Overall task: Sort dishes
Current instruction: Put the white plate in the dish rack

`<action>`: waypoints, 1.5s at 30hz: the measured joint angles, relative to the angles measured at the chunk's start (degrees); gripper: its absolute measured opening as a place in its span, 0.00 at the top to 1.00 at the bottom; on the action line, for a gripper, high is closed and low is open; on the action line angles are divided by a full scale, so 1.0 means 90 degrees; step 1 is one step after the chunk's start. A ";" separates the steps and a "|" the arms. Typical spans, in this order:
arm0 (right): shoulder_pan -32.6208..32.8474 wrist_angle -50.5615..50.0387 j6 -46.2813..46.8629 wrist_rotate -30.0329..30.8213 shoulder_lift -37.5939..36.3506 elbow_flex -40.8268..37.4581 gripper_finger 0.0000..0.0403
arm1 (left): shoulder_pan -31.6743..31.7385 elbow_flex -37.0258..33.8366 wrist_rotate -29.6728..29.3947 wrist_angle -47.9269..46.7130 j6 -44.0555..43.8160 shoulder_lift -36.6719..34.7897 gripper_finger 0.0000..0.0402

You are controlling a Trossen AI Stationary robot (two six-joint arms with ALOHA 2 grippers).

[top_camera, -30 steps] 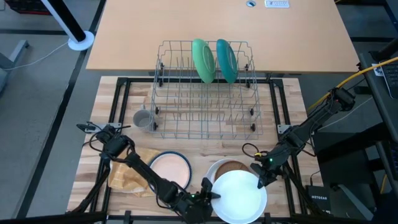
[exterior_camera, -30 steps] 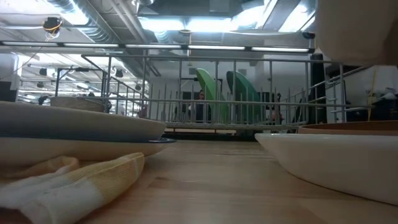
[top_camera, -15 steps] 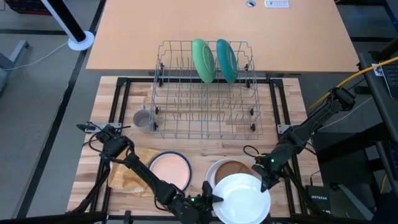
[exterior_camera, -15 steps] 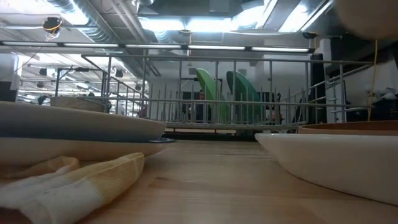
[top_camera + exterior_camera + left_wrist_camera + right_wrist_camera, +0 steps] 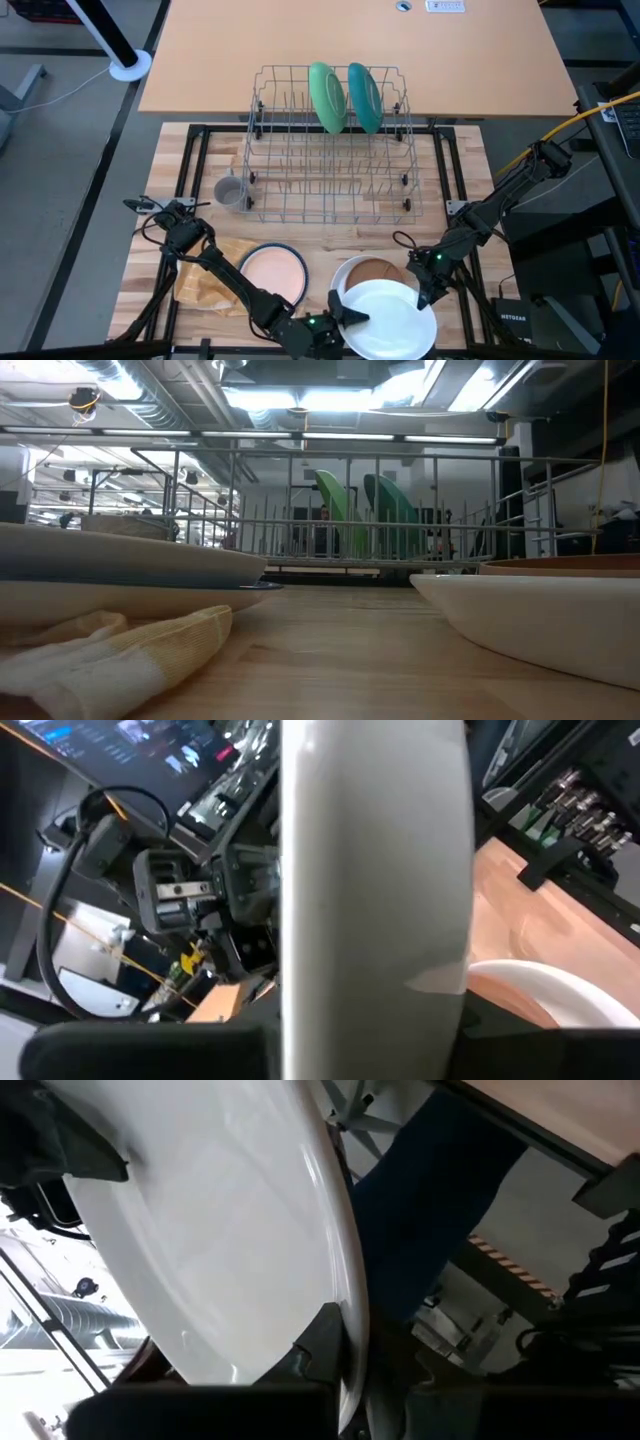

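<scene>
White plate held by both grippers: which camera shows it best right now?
The high view: the whole white plate shows, left gripper and right gripper on opposite rims. The wrist views show only rim and partial face; the low view doesn't show it.

high: straight down | low: table-level | both: rack (image 5: 330, 150)

White plate (image 5: 392, 318), peach plate (image 5: 273, 271), green (image 5: 326, 96) and teal (image 5: 364, 96) plates, grey mug (image 5: 230, 191), yellow checked cloth (image 5: 205, 283).
</scene>
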 joint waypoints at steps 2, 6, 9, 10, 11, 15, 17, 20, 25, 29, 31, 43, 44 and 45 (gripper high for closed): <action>0.0002 -0.0009 -0.0005 -0.0001 0.0000 0.0000 0.95 | 0.0000 0.0000 0.0027 0.0003 0.0114 0.0000 0.81; -0.0006 -0.0029 -0.0131 0.0084 0.0005 -0.0005 0.93 | -0.0042 0.0000 0.0208 -0.0049 0.0124 0.0000 0.85; -0.0007 -0.0173 -0.0144 0.0189 0.0011 -0.0005 0.89 | -0.0063 -0.0002 0.0192 -0.0098 0.0005 0.0000 0.85; -0.0012 -0.0237 -0.0151 0.0230 0.0012 -0.0005 0.88 | -0.0063 -0.0005 0.0168 -0.0122 -0.0021 0.0000 0.85; -0.0015 -0.0308 -0.0153 0.0247 0.0012 -0.0005 0.87 | -0.0063 -0.0005 0.0157 -0.0163 -0.0091 0.0000 0.85; -0.0017 -0.0382 -0.0163 0.0491 0.0012 -0.0005 0.83 | -0.0063 -0.0005 0.0048 -0.0321 -0.0547 0.0000 0.85; -0.0010 -0.0396 -0.0163 0.0744 0.0017 -0.0007 0.81 | -0.0063 -0.0005 0.0030 -0.0421 -0.0736 0.0000 0.86; -0.0012 -0.0407 -0.0165 0.0897 0.0017 -0.0010 0.78 | -0.0071 -0.0005 0.0018 -0.0445 -0.0994 0.0000 0.87; -0.0012 -0.0751 -0.0764 0.1109 -0.0005 -0.0007 0.76 | -0.0112 -0.0007 -0.0055 -0.0584 -0.1343 0.0000 0.87; -0.0002 -0.1061 -0.1371 0.2117 -0.0007 -0.0007 0.75 | -0.0174 -0.0010 -0.0268 -0.0881 -0.1919 0.0000 0.87; -0.0002 -0.1169 -0.1657 0.2491 -0.0015 -0.0007 0.75 | -0.0218 -0.0012 -0.0442 -0.0986 -0.2226 0.0000 0.87; -0.0010 -0.2283 -0.2211 0.3755 -0.0303 -0.0002 0.75 | -0.0335 -0.0012 -0.1005 -0.1110 -0.3646 0.0002 0.87; -0.0010 -0.2438 -0.2263 0.3845 -0.0361 0.0000 0.75 | -0.0345 -0.0012 -0.1094 -0.1079 -0.3743 0.0000 0.87; -0.0007 -0.2672 -0.2332 0.3928 -0.0441 -0.0009 0.75 | -0.0372 -0.0012 -0.1252 -0.1084 -0.3865 -0.0002 0.87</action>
